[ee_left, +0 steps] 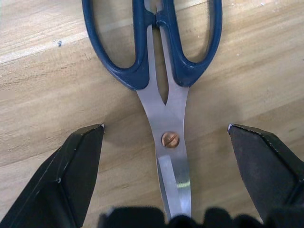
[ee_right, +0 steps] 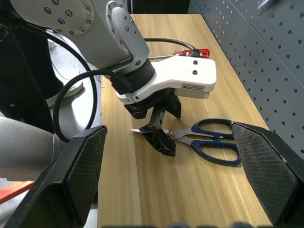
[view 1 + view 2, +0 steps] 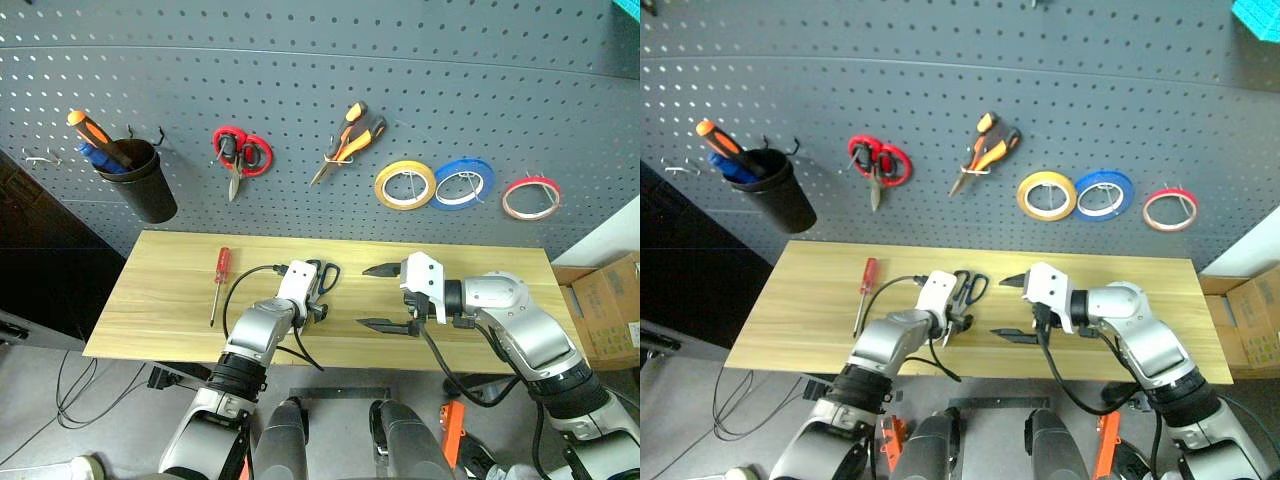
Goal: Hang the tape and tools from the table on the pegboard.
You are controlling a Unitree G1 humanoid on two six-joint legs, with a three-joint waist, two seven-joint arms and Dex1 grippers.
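The blue-handled scissors [image 1: 170,95] lie flat on the table [image 3: 160,320]. My left gripper [image 1: 166,127] is open and tilted down over them, one finger on each side of the blades near the pivot screw, touching neither. My right gripper [image 3: 362,296] hovers open just right of it, pointing left, with nothing between its fingers. The red-handled screwdriver [image 3: 218,282] lies on the table's left part. The red-rimmed tape [image 3: 531,197] and the orange-and-black pliers [image 3: 350,132] hang on the pegboard [image 3: 300,60].
Also on the pegboard hang a black cup [image 3: 140,180] holding an orange-and-black screwdriver, red-handled scissors [image 3: 238,155], a yellow roll [image 3: 405,185] and a blue roll [image 3: 463,182]. A cardboard box [image 3: 610,310] stands right of the table.
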